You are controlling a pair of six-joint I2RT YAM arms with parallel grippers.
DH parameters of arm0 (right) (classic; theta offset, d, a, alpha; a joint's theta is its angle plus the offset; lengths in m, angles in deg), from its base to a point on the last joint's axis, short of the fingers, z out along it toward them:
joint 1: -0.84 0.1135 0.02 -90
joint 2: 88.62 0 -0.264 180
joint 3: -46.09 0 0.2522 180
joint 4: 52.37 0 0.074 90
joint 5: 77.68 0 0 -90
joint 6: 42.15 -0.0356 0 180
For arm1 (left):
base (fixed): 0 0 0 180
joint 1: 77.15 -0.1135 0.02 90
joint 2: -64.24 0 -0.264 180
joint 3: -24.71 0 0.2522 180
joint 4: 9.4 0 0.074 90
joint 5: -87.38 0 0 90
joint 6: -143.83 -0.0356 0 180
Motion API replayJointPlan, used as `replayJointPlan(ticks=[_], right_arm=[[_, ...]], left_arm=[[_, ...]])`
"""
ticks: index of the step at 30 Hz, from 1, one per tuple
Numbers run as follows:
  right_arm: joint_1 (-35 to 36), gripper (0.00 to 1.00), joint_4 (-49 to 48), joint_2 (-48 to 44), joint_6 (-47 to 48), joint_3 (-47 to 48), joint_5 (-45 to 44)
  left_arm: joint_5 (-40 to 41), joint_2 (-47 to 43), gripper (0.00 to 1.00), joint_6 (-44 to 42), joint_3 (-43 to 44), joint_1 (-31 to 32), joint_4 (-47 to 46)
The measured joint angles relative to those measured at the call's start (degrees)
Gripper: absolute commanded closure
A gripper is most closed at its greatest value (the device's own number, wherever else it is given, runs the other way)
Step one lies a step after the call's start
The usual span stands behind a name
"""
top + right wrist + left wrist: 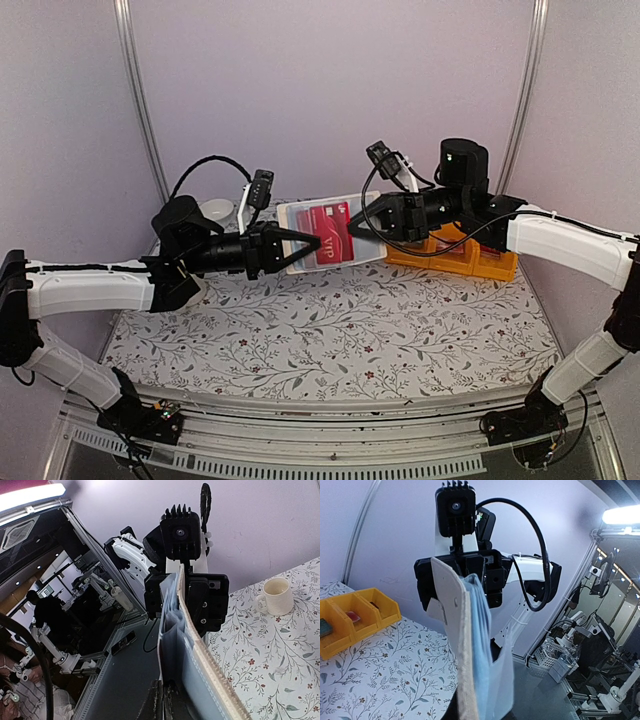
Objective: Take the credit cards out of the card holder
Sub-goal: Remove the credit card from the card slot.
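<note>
Card holder (297, 214) was up in the air, well above the counter (330, 330), stretched open btwn both arms and roughly mid-scene. Left fingers (296, 249) were clamped on its left edge. Right fingers (366, 221) were pressed together on its right edge. From the right wrist view that pinch sat on the inner blue-grey pocket layers, not the tan cover. Couldn't tell if a card edge was actually in the pinch or just clear plastic.

Red card (331, 228) was in its pocket, face up toward the top cam, w/ "VIP" readable. Left wrist view showed the holder edge-on: tan cover plus a light-blue layer (479, 630), prob. the blue card, though not certain. So neither card looked out yet.

Step in hand, as I judged it: left arm braces the holder while the right gets purchase on a card for the first pull.

Next move would need the left grip firm and the right drawing straight along the pocket opening, not twisting. If only pocket plastic was caught, it'd need to let go and re-pinch on the card's exposed edge.

Yellow bins (470, 258) sat just behind/under the right arm, and a mug (277, 596) stood at the far left of the counter. Both were clear of the work.
</note>
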Motion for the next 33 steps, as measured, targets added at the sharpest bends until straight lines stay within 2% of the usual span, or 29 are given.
replayJointPlan(ticks=[2, 6, 12, 23, 26, 33], right_arm=[[0.00, 0.99, -0.07, 0.00, 0.09, 0.00, -0.22], [-0.17, 0.99, -0.04, 0.00, 0.07, 0.00, -0.66], [-0.61, 0.99, 1.95, -0.42, 0.90, -0.13, -2.12], [-2.14, 0.98, 9.64, -1.99, 5.73, -0.11, -4.31], [-3.41, 0.99, 10.58, -2.69, 6.23, -0.11, -4.63], [-3.67, 0.99, 12.41, -2.93, 7.50, 0.83, -4.74]], left_arm=[[0.02, 0.00, 1.00, 0.07, 0.00, 0.00, 0.00], [0.22, 0.00, 0.92, 0.28, 0.00, -0.02, 0.00], [1.25, 0.24, 0.94, 0.85, -0.48, -0.02, -0.39], [1.16, 1.70, 0.84, 1.99, -1.01, -0.02, -2.16], [0.63, 1.70, 0.92, 2.12, -1.03, -0.02, -3.58], [0.22, 1.70, 1.00, 2.95, -1.16, -0.02, -4.81]])
